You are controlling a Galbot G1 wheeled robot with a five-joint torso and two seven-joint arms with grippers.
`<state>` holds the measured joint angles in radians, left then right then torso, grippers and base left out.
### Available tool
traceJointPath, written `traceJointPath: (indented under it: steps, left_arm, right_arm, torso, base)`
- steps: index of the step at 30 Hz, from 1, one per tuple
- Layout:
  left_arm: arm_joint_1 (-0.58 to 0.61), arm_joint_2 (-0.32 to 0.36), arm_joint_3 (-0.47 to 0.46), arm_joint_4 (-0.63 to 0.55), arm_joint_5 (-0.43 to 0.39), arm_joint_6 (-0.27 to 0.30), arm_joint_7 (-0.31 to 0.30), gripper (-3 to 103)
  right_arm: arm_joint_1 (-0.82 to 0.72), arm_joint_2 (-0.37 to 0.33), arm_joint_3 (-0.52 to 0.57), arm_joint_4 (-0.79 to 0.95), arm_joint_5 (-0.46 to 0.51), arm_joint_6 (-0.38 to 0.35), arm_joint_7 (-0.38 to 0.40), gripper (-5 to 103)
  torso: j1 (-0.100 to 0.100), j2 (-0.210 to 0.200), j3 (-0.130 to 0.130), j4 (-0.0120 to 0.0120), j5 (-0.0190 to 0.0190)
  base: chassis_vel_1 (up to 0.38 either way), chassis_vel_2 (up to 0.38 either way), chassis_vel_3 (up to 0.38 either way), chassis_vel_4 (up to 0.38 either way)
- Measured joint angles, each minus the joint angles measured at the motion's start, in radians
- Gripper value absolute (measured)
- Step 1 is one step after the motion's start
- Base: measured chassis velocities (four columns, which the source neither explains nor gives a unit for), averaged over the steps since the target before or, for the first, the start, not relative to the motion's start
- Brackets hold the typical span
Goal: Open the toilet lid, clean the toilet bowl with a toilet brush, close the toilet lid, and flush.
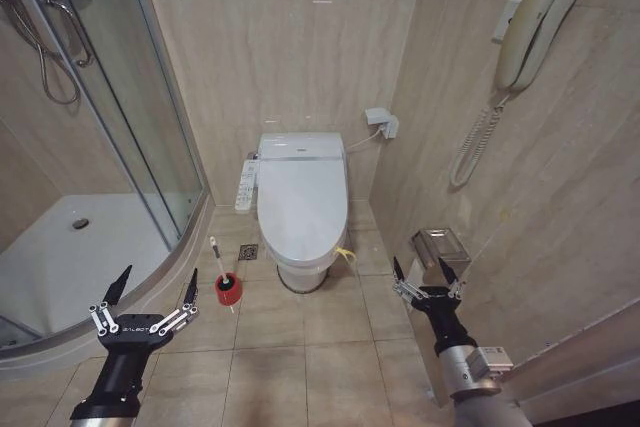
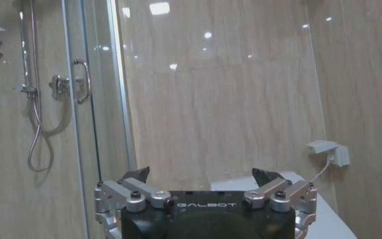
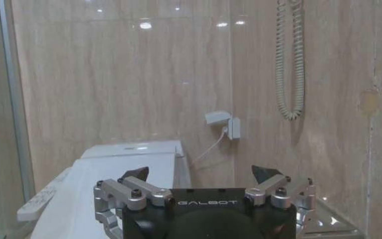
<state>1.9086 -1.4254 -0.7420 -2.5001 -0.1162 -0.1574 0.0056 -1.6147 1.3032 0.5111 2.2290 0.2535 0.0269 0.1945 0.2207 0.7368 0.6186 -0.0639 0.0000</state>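
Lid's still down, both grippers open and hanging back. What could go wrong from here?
1. The glossy white oval toilet lid is shut flat; an open left gripper or right gripper may slip off its smooth edge.
2. The slim white-handled toilet brush leans in a small red holder cup on the floor, so a careless pull may tip it.
3. The glass shower door stands close to the left arm's swing.

Your left gripper (image 2: 201, 175) sits low in the frame, its dark fingertips (image 2: 139, 174) spread wide apart with nothing between them. Beyond it you see a beige tiled wall (image 2: 218, 99), the glass shower door (image 2: 88, 99) with its handle (image 2: 81, 82), the shower hose (image 2: 37, 134), and a white wall socket (image 2: 330, 152).
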Motion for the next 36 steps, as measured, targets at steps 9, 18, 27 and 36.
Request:
traceJointPath:
  steps: [9,18,27,36]
  left_arm:
    - [0.000,0.000,0.000,0.000,0.000,0.000,0.000,100]
    - [0.000,0.000,0.000,0.000,0.000,0.000,0.000,100]
    - [0.000,0.000,0.000,0.000,0.000,0.000,0.000,100]
    - [0.000,0.000,0.000,0.000,0.000,0.000,0.000,100]
  right_arm:
    - [0.001,-0.005,0.002,0.001,0.011,-0.008,0.000,100]
    - [0.010,0.007,-0.012,-0.009,0.017,-0.020,0.005,100]
    - [0.090,0.031,-0.126,-0.155,-0.023,-0.013,-0.002,100]
    - [0.213,0.057,-0.211,-0.314,-0.070,-0.009,-0.009,100]
  torso:
    - [0.000,0.000,0.000,0.0000,0.0000]
    - [0.000,0.000,0.000,0.0000,-0.0001]
    - [0.000,0.000,0.000,0.0001,0.0000]
    - [0.000,0.000,0.000,0.0001,0.0001]
  base:
    - [0.000,0.000,0.000,0.000]
    - [0.000,0.000,0.000,0.000]
    - [0.000,0.000,0.000,0.000]
    - [0.000,0.000,0.000,0.000]
